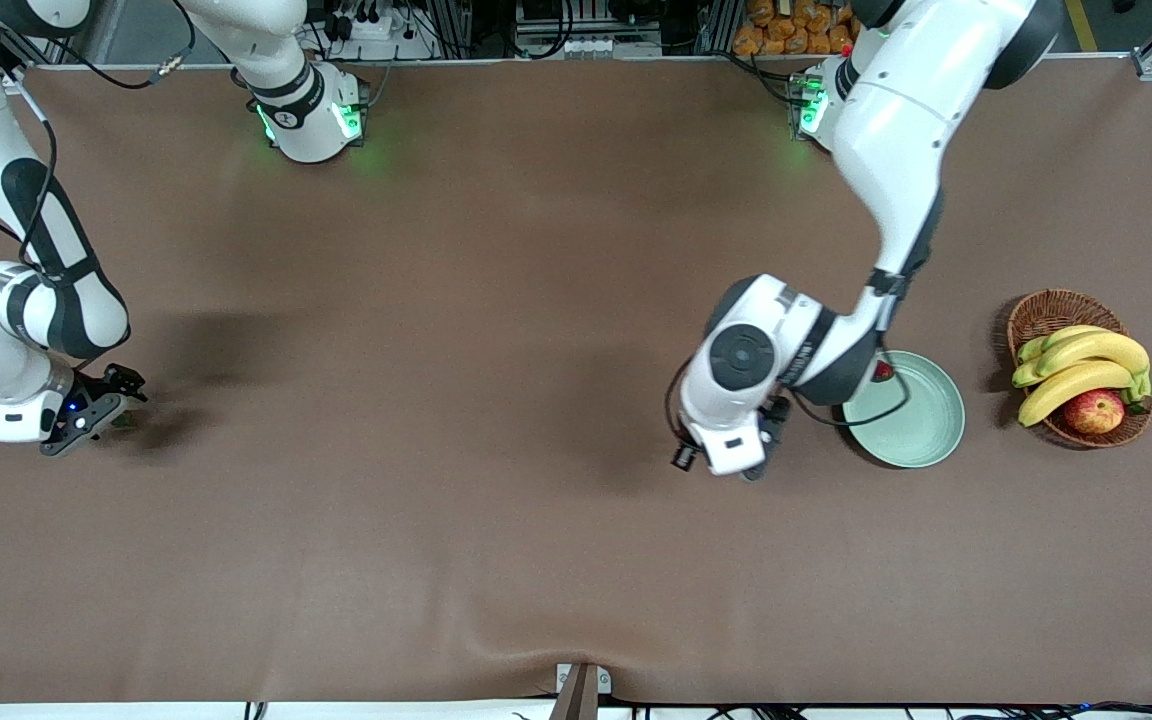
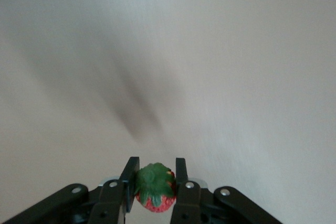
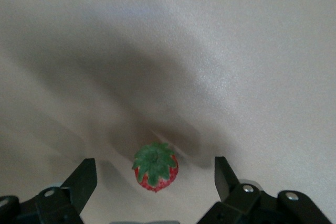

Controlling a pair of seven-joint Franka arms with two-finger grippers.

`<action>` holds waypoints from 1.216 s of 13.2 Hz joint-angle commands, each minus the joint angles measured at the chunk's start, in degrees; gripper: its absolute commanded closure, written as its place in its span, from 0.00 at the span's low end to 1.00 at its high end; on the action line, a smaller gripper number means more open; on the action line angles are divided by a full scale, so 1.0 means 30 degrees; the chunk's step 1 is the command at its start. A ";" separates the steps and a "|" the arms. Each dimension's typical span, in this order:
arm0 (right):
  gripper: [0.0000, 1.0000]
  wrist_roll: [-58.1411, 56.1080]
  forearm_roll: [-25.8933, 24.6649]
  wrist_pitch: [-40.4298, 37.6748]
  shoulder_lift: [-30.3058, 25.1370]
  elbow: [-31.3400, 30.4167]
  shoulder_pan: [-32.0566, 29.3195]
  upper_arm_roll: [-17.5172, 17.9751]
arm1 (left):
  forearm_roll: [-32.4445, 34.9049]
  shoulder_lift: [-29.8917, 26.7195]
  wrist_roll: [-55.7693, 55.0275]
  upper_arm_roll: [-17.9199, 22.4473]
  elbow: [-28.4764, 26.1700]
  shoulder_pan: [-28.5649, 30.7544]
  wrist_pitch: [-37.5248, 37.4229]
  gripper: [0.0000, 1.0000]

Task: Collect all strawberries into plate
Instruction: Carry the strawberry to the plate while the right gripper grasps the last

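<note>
Left hand (image 2: 153, 184) pinches a strawberry (image 2: 155, 187) beside the plate (image 1: 921, 425). Right hand (image 3: 155, 182), fingers spread, straddles another strawberry (image 3: 155, 167) on the table (image 1: 436, 400).

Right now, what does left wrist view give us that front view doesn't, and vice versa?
Left wrist view only: the left gripper shut on a strawberry, leafy top up, over bare table.

Front view only: the plate with another strawberry at its rim, partly hidden by the left arm; the basket holding bananas and an apple; the right gripper open, low at the right arm's end of the table.

Both: the left gripper itself, beside the plate, and the brown table.
</note>
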 commanded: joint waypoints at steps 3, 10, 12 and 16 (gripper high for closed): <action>0.28 -0.2077 -0.0091 0.1379 0.0353 -0.0046 -0.0704 0.0348 | -0.0213 -0.3106 0.6480 -0.0246 -0.3864 0.3126 -0.1271 1.00; 1.00 -0.1755 -0.0033 0.1174 0.0323 0.0216 -0.0499 0.0377 | 0.0283 -0.3785 1.5454 -0.0187 -0.6830 0.7524 -0.1068 1.00; 1.00 -0.1725 0.0055 0.0970 0.0177 0.0539 -0.0295 0.0552 | 0.1246 -0.3550 1.5867 -0.0216 -0.7064 0.8576 -0.0688 1.00; 1.00 -0.0414 0.0231 -0.2243 0.0147 0.2936 0.1868 0.0992 | 0.1486 -0.3900 1.6719 -0.0246 -0.7798 0.9080 -0.0186 0.00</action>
